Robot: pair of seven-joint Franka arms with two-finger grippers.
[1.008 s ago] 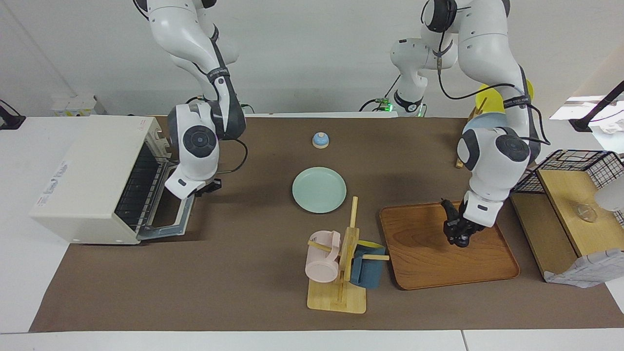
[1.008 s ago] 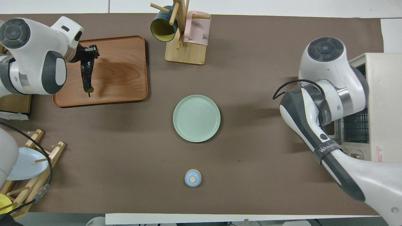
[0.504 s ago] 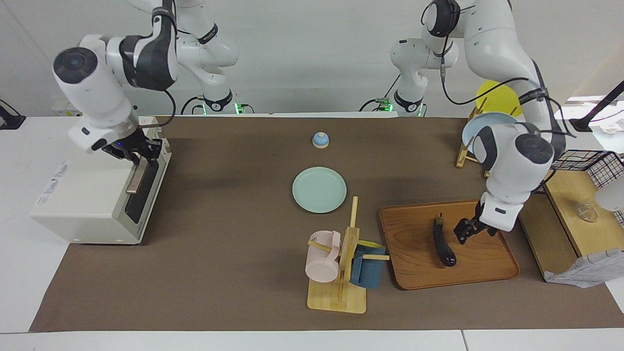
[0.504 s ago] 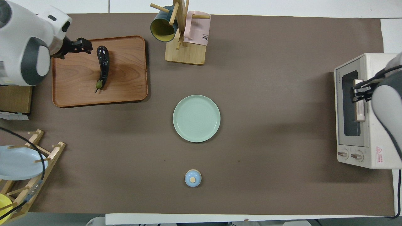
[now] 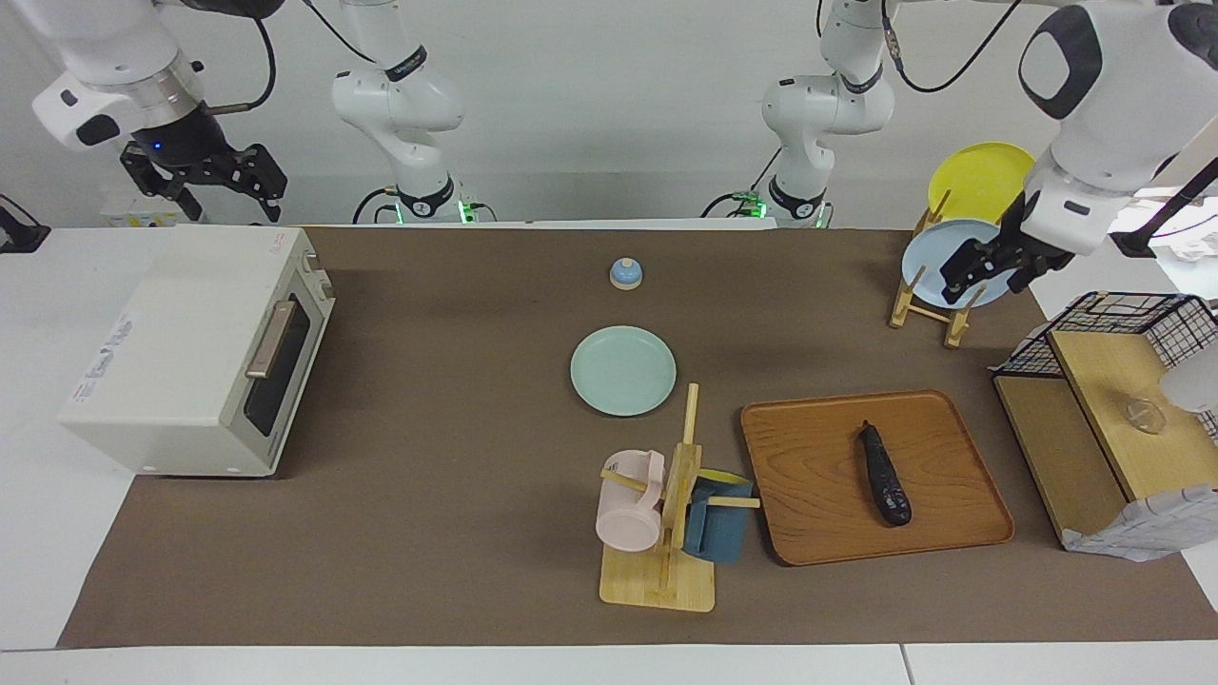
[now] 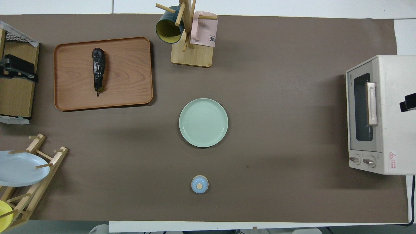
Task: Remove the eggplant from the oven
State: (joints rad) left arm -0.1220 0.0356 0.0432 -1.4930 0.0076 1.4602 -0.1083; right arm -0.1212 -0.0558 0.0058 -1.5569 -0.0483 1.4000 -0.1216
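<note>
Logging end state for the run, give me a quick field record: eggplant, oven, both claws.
eggplant: lying on the wooden tray, free of both claws
oven: door shut, at the right arm's end of the table
left claw: open, raised over the plate rack, holds nothing
right claw: open, raised above the oven, holds nothing

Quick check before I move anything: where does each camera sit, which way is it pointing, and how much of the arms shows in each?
Facing view: high across the table, looking at the robots; both arms show, left gripper over the plate rack, right gripper above the oven.
Overhead view: above the robots' end, looking steeply down; only gripper tips at the edges.
Shared: eggplant on the tray, half a turn apart.
</note>
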